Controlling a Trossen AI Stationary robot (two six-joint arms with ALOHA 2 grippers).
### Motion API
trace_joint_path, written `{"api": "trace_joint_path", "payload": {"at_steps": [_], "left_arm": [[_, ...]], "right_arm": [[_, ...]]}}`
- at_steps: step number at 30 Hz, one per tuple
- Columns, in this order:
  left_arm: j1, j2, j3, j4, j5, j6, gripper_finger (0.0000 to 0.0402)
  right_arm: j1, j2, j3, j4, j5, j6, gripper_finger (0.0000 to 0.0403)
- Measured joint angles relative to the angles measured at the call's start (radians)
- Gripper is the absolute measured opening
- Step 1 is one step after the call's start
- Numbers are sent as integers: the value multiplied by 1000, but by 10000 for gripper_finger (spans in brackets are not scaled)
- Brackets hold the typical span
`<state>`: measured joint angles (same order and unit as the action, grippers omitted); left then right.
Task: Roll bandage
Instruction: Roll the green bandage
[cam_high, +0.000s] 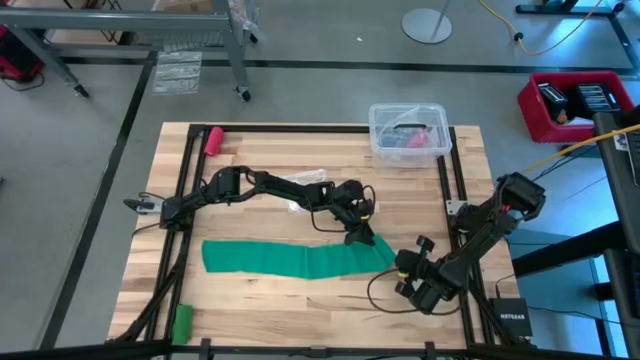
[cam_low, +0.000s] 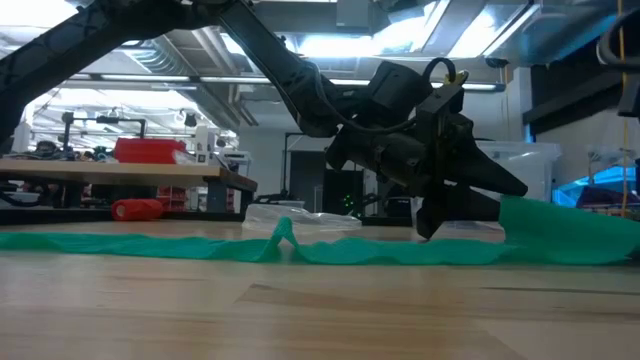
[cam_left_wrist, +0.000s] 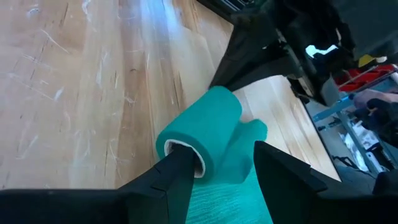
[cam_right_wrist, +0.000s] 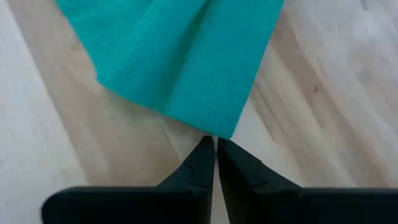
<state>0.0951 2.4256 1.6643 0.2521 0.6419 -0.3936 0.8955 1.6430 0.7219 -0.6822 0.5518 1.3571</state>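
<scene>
I see the bandage (cam_high: 290, 260) lying on the bench (cam_high: 300, 310) as a long teal strip, stretched from about 9 o'clock to about 3 o'clock of the bench middle, a bit toward me. Only its end at 3 o'clock is curled up into a small fat roll (cam_left_wrist: 199, 140), so I think the rolling has just started. My left end effector (cam_high: 362, 237) is at that rolled end with its fingers (cam_left_wrist: 171, 180) partly open, one finger poked into the hollow middle of the roll and the other outside it, so nothing is squeezed. My right end effector (cam_right_wrist: 214, 146) sits at about 4 o'clock, its fingers pressed together and holding nothing, with the tips right at the corner of the cloth. Here is what worries me. The roll is loose, so it could slip off the one finger and flop open if I turn too fast. The strip has a little bump (cam_low: 283, 238) in it, seen from the low camera, and that fold could get rolled in crooked. The right fingers could also snag the cloth edge and drag it sideways.
</scene>
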Motion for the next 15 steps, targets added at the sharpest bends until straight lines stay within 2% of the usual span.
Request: {"api": "trace_joint_path", "payload": {"at_steps": [5,10,15], "left_arm": [[-4,0,0,-2,-7,-6,159],[-6,0,0,4,-44,-24,159],[-6,0,0,32,-63,-122,159]], "right_arm": [[0,5,0,1,63,0,28],[0,5,0,1,80,-1,28],[2,5,0,1,84,-27,28]]}}
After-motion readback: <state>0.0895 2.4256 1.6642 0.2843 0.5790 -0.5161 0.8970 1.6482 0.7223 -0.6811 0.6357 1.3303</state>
